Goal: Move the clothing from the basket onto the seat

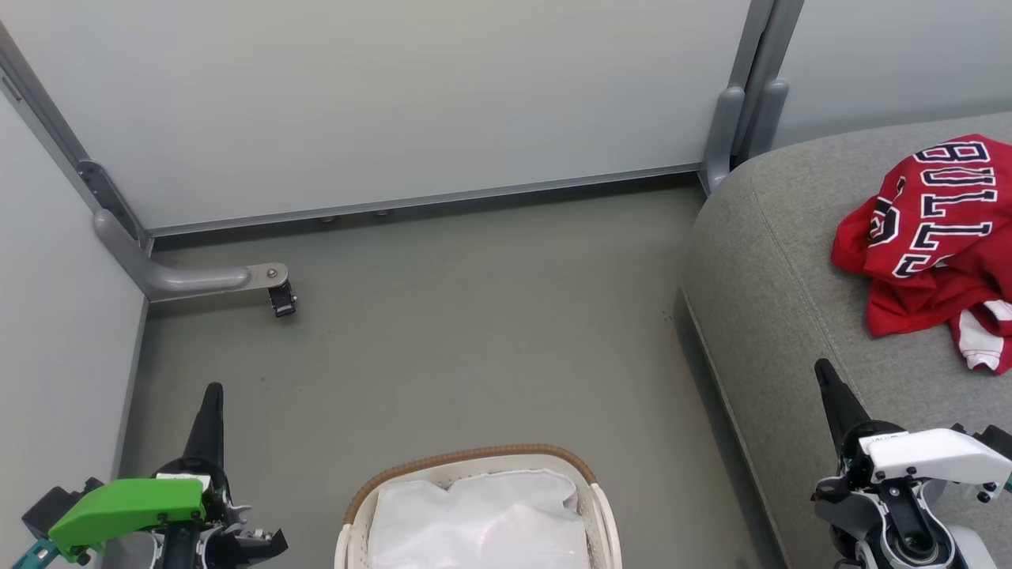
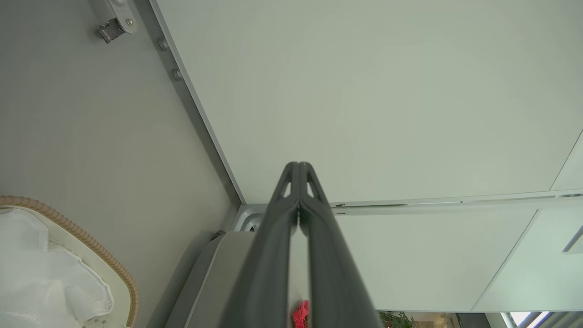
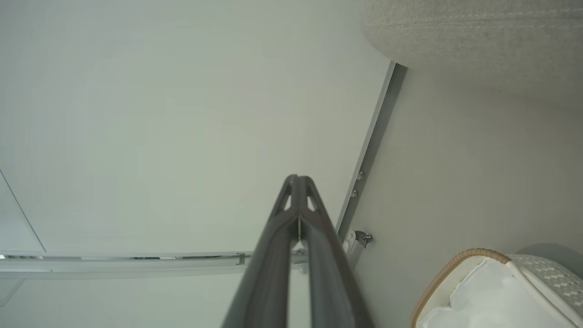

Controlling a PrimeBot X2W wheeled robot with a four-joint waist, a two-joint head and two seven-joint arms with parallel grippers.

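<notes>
My count, head view: one basket (image 1: 474, 455) at 6 o'clock, with one white lining (image 1: 474, 518) in it. One grey seat (image 1: 775, 276) at 3 o'clock. On it is one red heap of clothing (image 1: 909, 304): one BULLS jersey (image 1: 945, 201) for certain. The white-trimmed piece (image 1: 980, 340) at the heap's 5 o'clock edge may be a second garment, can't tell. Two grippers: left gripper (image 1: 213, 393) at 8, right gripper (image 1: 824, 370) at 4, two dark fingers (image 2: 273, 237) each. One metal foot bracket (image 1: 273, 286) at 10. Two studs (image 2: 163, 43) by the panel's base rail (image 1: 427, 207).
</notes>
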